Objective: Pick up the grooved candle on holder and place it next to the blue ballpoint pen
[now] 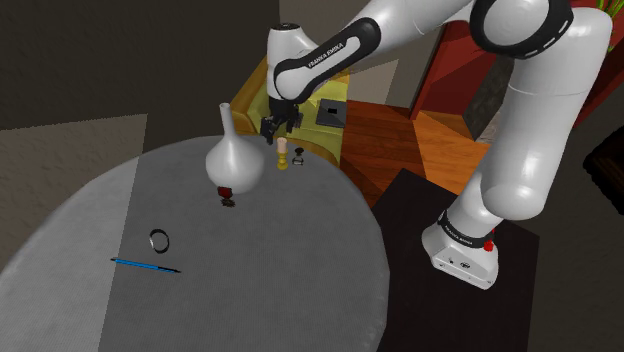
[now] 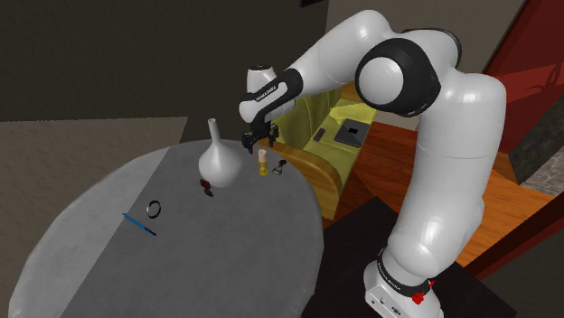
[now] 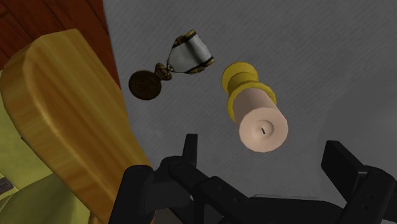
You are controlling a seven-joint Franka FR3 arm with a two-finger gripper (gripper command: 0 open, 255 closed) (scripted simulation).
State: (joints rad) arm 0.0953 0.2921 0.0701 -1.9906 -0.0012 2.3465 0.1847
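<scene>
Nothing in gripper (image 1: pixel 277 128) yet: spread wide, empty, pointing down approx. straight over grooved candle (image 1: pixel 284 156). Lined up that way, prob. so as to drop fingers (image 3: pixel 191 149) either side of wax body w/o knocking it. Stands upright on yellow holder (image 3: pixel 242 79), on grey table (image 1: pixel 250 290) near far edge, just beside medal (image 3: pixel 172 63) w/ ribbon & close to white vase (image 1: pixel 233 160). Hence approach from above: least chance of clipping neighbours. Needs lowering first, then closing. Sits well apart from blue pen (image 1: pixel 145 265), lying toward near side of table next to small ring (image 1: pixel 158 239). Only short carry, to above vase. Beyond table edge: wooden arm (image 3: pixel 70 127) of yellow seat (image 3: pixel 16 184).
</scene>
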